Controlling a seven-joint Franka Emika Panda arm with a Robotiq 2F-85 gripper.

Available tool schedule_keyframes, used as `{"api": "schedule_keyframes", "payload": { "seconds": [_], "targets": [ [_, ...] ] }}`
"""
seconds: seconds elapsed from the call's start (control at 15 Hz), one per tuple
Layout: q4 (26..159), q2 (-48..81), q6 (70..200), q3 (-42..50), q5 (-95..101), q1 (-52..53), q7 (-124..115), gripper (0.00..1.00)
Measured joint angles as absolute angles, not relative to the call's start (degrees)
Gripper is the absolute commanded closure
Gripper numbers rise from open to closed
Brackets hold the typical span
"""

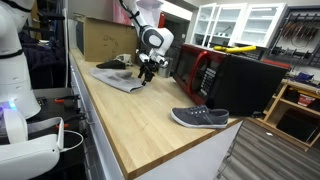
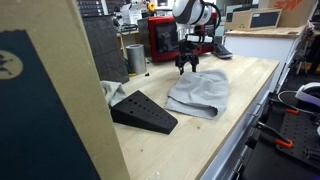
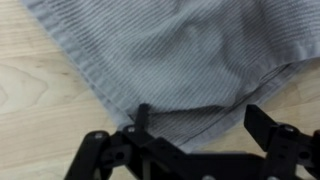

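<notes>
Jaws: spread over the hem, lower wrist view.
Grey cloth: rumpled on the counter, frame centre.
Risk: a shallow pinch may catch only hem and slip.

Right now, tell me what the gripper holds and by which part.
Nothing is held. The gripper is open, jaws spread over the hem of the grey cloth on the wooden table.

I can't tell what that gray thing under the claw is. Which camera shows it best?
The wrist view: the gray cloth fills it, ribbed knit and hem plain. In both exterior views the gray cloth is a small patch on the table, its weave too small to see.
</notes>
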State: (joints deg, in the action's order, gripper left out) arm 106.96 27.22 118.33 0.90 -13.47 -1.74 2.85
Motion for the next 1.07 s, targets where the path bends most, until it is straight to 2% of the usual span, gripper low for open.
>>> {"api": "schedule_keyframes", "payload": {
  "seconds": [0.33, 0.6, 1.07],
  "targets": [
    [106.5, 27.5, 118.5, 1.0, -9.6, -1.6, 1.9, 0.73],
    [105.8, 27.5, 118.7, 1.3, -8.8, -1.6, 1.7, 0.99],
    [103.5, 27.6, 121.9, 3.3, -7.5, -2.2, -1.8, 0.98]
  ]
}}
